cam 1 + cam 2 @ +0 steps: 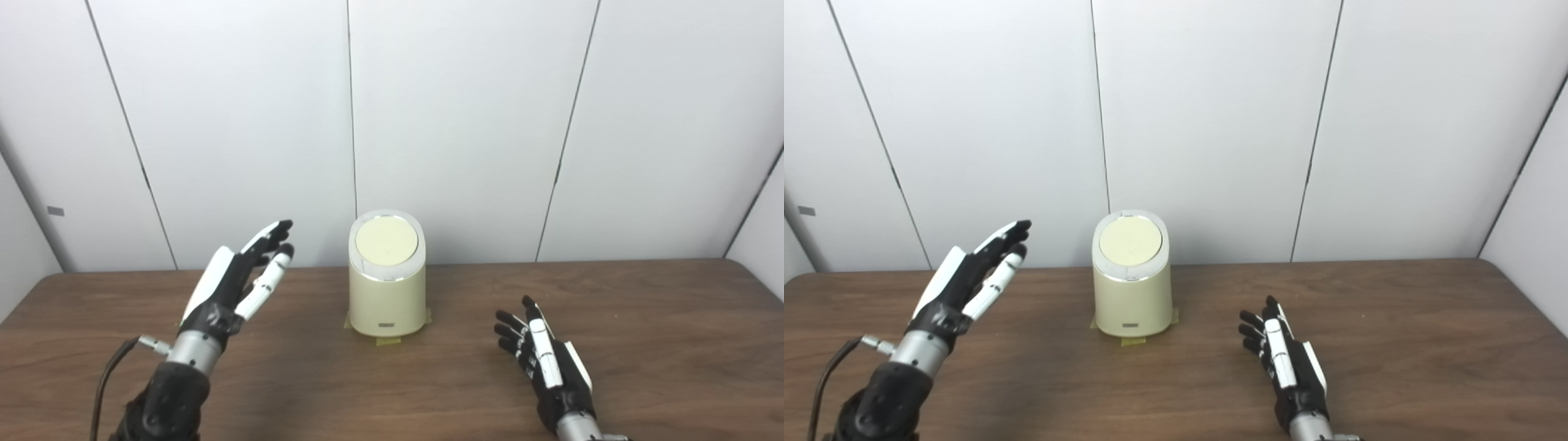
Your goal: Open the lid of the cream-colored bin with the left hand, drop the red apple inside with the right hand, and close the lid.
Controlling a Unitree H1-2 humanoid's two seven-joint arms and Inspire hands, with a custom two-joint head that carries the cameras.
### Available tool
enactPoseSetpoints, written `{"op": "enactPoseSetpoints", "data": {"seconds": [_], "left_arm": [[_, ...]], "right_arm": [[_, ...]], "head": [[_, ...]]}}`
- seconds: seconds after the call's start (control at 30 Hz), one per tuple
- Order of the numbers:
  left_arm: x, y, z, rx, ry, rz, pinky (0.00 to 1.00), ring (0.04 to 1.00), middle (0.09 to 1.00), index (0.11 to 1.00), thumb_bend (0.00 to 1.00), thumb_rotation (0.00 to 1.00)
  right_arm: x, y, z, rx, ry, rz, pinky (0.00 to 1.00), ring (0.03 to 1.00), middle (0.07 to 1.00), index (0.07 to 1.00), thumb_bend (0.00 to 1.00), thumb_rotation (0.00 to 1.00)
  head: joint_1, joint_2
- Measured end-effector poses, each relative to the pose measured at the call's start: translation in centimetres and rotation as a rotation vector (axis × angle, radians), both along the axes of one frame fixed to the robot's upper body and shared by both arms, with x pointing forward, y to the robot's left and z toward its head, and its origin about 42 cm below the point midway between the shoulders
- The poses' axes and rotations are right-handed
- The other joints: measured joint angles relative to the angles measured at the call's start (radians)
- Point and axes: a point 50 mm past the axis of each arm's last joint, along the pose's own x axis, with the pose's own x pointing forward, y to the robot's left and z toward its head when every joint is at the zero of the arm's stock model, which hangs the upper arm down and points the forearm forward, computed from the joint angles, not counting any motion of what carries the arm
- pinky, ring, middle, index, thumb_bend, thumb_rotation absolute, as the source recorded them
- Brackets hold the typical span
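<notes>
Cream-colored bin (387,288) stands upright at mid-table, toward the back near the white panel wall (459,122), on the dark wood table (643,318). Its round lid (386,241) sits flat and closed on top, ringed by a shiny rim. Bits of yellowish tape (388,341) show at the bin's base on the table, and a small dark label sits low on the bin's front. Left hand (236,285) is raised above the table, left of the bin and apart from it, fingers (267,285) extended and released, pointing up and toward the bin, holding nothing. A cable (110,367) runs from the left wrist. Right hand (1285,361) is low over the table on the right, in front of the bin and well apart from it, fingers spread and released, also holding nothing; can't tell if it touches the table surface. Red apple not visible in either view; with the lid shut, the bin's inside can't be seen.
</notes>
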Motion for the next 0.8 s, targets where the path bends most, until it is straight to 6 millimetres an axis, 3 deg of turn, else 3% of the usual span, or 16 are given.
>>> {"op": "enactPoseSetpoints", "data": {"seconds": [0.3,0.4,0.5,0.63,0.8], "left_arm": [[-3.1,0.7,-4.0,-0.292,0.096,0.017,0.96,0.971,0.986,0.994,0.35,1.00],[-4.4,0.9,-5.6,-0.364,0.136,0.019,0.99,0.996,0.999,1.000,0.34,1.00],[-5.9,1.1,-7.2,-0.430,0.177,0.015,1.00,1.000,1.000,1.000,0.40,1.00],[-7.3,1.3,-8.9,-0.516,0.177,0.018,1.00,1.000,1.000,1.000,0.42,1.00],[-7.6,1.2,-9.4,-0.561,0.177,0.038,1.00,1.000,1.000,1.000,0.42,1.00]], "right_arm": [[-0.6,0.0,-0.1,0.042,-0.006,0.004,0.90,0.970,0.992,1.000,0.52,0.89],[-0.8,-0.1,-0.1,0.044,-0.007,0.008,0.94,0.994,1.000,1.000,0.53,0.90],[-1.0,-0.2,-0.1,0.039,-0.010,0.013,0.96,0.996,1.000,1.000,0.55,0.94],[-1.6,-0.7,0.6,-0.013,-0.027,0.009,0.97,0.992,1.000,1.000,0.56,0.99],[-1.9,-1.6,1.6,-0.068,-0.028,0.017,0.99,0.999,1.000,1.000,0.57,1.00]], "head": [[0.006,0.009],[0.008,0.014],[0.006,0.020],[0.009,0.029],[0.014,0.037]]}}
